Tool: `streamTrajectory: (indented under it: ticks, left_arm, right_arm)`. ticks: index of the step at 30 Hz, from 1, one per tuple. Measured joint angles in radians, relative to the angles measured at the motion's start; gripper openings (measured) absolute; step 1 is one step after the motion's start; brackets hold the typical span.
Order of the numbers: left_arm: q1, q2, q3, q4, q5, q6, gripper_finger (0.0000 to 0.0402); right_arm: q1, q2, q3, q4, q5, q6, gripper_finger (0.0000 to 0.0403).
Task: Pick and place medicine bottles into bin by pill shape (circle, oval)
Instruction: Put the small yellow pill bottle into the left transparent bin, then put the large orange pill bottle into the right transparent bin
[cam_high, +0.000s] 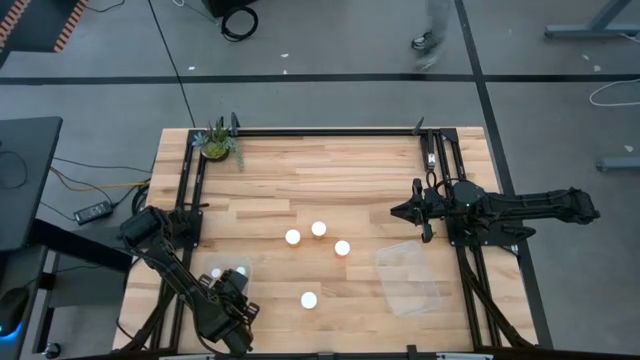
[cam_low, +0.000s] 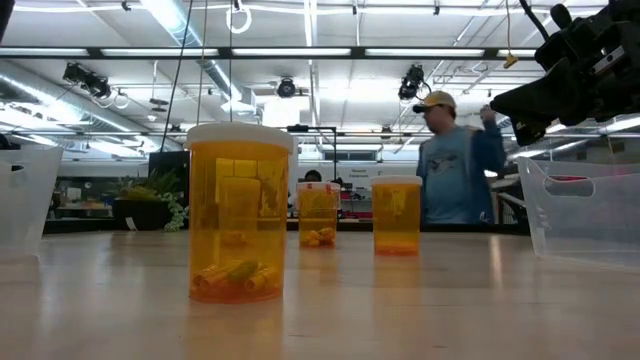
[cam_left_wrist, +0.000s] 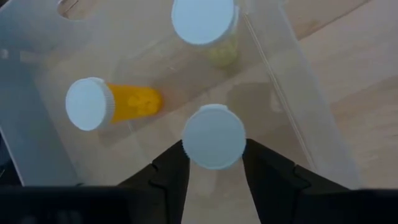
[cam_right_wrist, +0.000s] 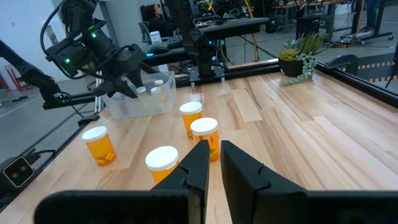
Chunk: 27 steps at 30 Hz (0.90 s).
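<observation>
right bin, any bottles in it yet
No, the high view shows the clear right bin holding nothing, while four bottles stand on the table.

Both arms are built of dark, near-black segments with boxy joints. The left arm (cam_right_wrist: 93, 46) carries small green lights and looping black cables. Each gripper, the right gripper (cam_right_wrist: 212, 163) included, is formed by two dark, wedge-shaped fingers.

Four orange medicine bottles (cam_right_wrist: 203, 138) beyond closed right hand (cam_right_wrist: 214, 163); clear bin (cam_right_wrist: 138, 98) behind
</observation>
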Motion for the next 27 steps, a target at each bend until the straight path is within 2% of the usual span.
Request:
streamTrajectory:
  ticks: [4,13,27]
  left_arm:
    - [0.0,0.0,0.0,-0.002,0.011,0.0,0.0158]
    - [0.0,0.0,0.001,-0.002,0.11,0.001,0.0178]
    - [0.0,-0.109,0.002,-0.011,0.11,-0.027,0.0169]
  right_arm:
    - [0.0,0.0,0.0,0.0,0.0,0.0,0.0047]
    - [0.0,0.0,0.0,0.0,0.0,0.001,0.0047]
    - [0.0,0.0,0.0,0.0,0.0,0.001,0.0047]
